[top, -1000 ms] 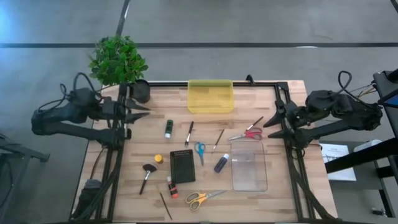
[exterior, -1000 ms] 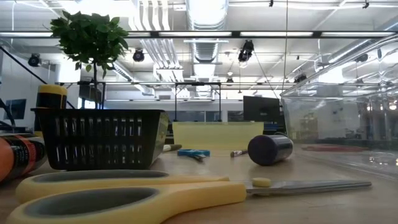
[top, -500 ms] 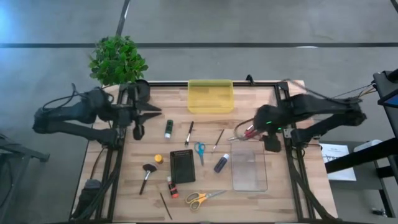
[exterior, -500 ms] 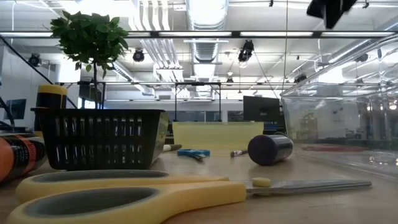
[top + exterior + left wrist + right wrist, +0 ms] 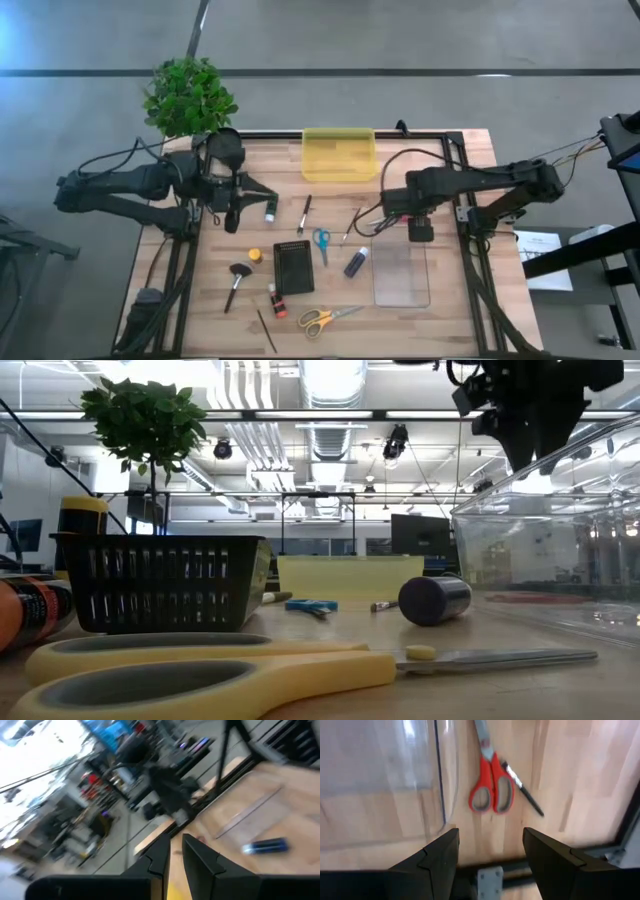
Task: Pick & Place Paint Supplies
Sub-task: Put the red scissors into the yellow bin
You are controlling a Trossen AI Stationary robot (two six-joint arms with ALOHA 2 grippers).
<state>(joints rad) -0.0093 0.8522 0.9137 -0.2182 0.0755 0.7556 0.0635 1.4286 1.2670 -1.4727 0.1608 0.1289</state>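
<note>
i see a thin dark-handled paintbrush [image 5: 304,214] lying mid-worktop, long axis near-to-far, beside the green paint tube [image 5: 270,207] on its left. the wider soft-headed brush [image 5: 236,283] lies near-left, head at the far end. left gripper [image 5: 256,193] hovers just left of the green tube, fingers narrow, empty. right gripper [image 5: 383,214] hangs over the red-handled scissors [image 5: 490,782], fingers wide, by the clear plastic bin [image 5: 400,265].

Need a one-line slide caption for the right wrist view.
Open right claw above red scissors and a thin paintbrush, beside the clear bin.
</note>
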